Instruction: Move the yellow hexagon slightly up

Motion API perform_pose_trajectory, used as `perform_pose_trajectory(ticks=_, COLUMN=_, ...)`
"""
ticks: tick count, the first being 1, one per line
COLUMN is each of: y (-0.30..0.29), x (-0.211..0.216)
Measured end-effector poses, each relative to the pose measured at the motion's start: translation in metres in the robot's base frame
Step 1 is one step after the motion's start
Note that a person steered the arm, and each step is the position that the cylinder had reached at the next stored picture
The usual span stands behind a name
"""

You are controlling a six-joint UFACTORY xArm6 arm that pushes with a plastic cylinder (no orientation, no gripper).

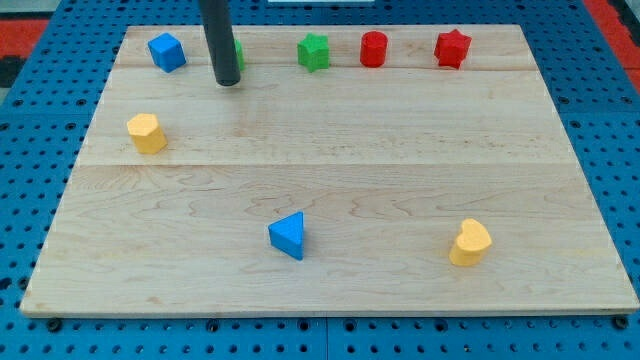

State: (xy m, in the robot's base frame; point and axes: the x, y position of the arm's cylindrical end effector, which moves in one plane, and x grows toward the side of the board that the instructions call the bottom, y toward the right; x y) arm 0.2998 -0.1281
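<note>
The yellow hexagon (pixel 146 132) sits near the board's left edge, in the upper half. My tip (pixel 228 81) is up and to the right of it, well apart, near the view's top. The rod hides most of a green block (pixel 239 52) just behind it. A second yellow block, heart-shaped (pixel 469 242), lies at the lower right.
A blue cube (pixel 166 51) sits at the top left. A green star (pixel 313 52), a red cylinder (pixel 373 48) and a red star (pixel 452 48) line the top edge. A blue triangle (pixel 289 235) lies low in the middle. The wooden board (pixel 330 140) rests on blue pegboard.
</note>
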Motion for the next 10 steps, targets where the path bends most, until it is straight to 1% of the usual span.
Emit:
perform_pose_trajectory(ticks=2, y=0.018, x=-0.019)
perform_pose_trajectory(ticks=3, y=0.022, x=0.048)
perform_pose_trajectory(ticks=4, y=-0.003, x=0.090)
perform_pose_trajectory(ticks=5, y=-0.043, x=0.107)
perform_pose_trajectory(ticks=6, y=-0.058, x=0.149)
perform_pose_trajectory(ticks=7, y=-0.079, x=0.148)
perform_pose_trajectory(ticks=8, y=-0.064, x=0.085)
perform_pose_trajectory(ticks=9, y=-0.059, x=0.068)
perform_pose_trajectory(ticks=10, y=-0.053, x=0.128)
